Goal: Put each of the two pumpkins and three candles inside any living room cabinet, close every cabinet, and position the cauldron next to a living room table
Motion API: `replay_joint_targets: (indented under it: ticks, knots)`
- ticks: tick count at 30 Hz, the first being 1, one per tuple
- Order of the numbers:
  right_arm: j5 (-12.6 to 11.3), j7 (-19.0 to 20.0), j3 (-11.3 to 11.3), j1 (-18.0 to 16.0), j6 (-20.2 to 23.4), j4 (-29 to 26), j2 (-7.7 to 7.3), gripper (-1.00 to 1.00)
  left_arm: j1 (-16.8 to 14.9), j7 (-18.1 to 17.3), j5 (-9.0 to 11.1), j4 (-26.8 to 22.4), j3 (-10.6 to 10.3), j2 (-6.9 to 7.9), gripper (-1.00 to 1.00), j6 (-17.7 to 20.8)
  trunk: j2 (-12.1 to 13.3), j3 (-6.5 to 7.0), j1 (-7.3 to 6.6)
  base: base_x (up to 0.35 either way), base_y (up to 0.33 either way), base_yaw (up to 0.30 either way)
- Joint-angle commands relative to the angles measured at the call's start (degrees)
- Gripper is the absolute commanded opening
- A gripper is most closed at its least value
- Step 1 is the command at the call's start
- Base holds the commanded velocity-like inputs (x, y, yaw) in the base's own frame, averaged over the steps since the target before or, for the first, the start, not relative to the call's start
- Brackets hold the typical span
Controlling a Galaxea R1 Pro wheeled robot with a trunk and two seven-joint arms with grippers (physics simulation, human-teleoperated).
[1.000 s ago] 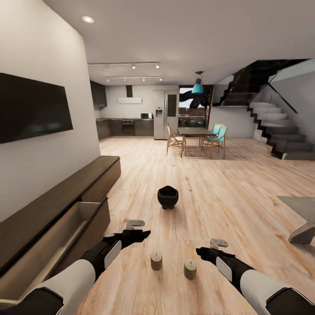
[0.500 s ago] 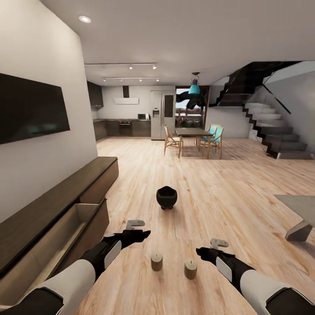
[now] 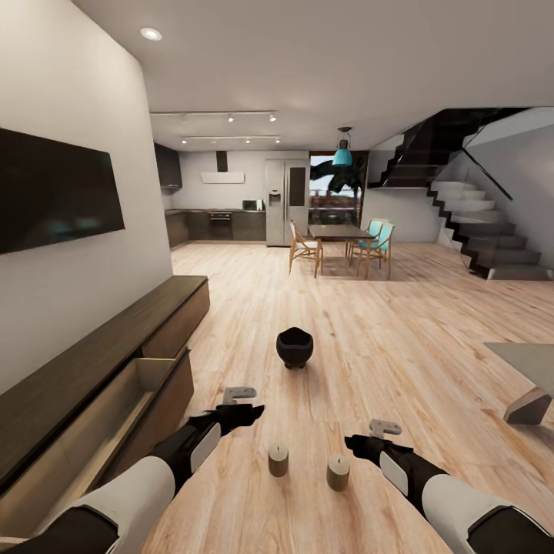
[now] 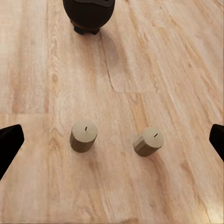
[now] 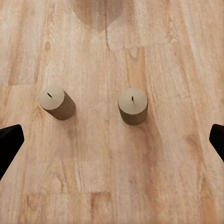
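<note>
Two tan candles stand upright on the wood floor, one [image 3: 278, 459] ahead of my left gripper [image 3: 245, 412] and one [image 3: 337, 472] just left of my right gripper [image 3: 355, 443]. In the left wrist view both candles [image 4: 84, 136] [image 4: 148, 141] lie between the widely spread black fingertips [image 4: 9, 143]; the right wrist view shows the same pair [image 5: 57, 102] [image 5: 133, 106]. Both grippers [image 4: 112, 142] [image 5: 112, 140] are open and hold nothing. The black cauldron [image 3: 295, 347] sits on the floor farther ahead. The long dark cabinet [image 3: 165, 308] runs along the left wall with one drawer [image 3: 123, 400] pulled open. The pumpkins are out of view.
A corner of the low grey table [image 3: 531, 369] shows at the right edge. A TV [image 3: 54, 188] hangs above the cabinet. Far ahead stand a dining table with chairs [image 3: 342, 246], the kitchen and a staircase [image 3: 485, 231]. Open floor lies between.
The head view has shifted very slightly. Candles, cauldron and both arms keep the same places relative to each other.
</note>
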Motion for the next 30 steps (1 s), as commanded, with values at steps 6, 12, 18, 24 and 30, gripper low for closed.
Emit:
replay_joint_targets:
  ticks: [6,12,18,24,30]
  knots:
    - [-0.2,-1.5,0.2,-0.1,0.5,-0.1,0.03,1.0,0.0,6.8,0.4,-0.1,-0.1,-1.25,1.0,0.8,0.0,-0.06,-0.01,0.0,0.0,0.0]
    - [-0.2,-8.4,0.1,-0.3,9.5,-0.4,-0.12,1.0,-0.1,7.3,0.3,-0.2,-0.1,-2.42,1.0,6.4,0.0,-0.06,-0.01,0.0,0.0,0.0]
    - [-0.2,-9.2,0.1,-0.7,13.2,-0.6,-0.09,1.0,-0.1,7.6,0.2,-0.1,-0.1,-3.38,1.0,9.0,0.0,-0.06,-0.01,0.0,0.0,0.0]
    - [-0.1,-9.0,0.1,-3.2,16.6,-0.6,0.04,1.0,-0.2,9.7,0.3,0.2,-0.1,-4.37,1.0,14.4,0.0,-0.06,-0.01,0.0,0.0,0.0]
    - [-0.2,-8.7,0.0,-6.2,23.2,-0.7,0.2,1.0,-0.6,10.1,0.4,0.3,-0.1,-4.5,1.0,16.9,0.0,-0.06,-0.01,0.0,0.0,0.0]
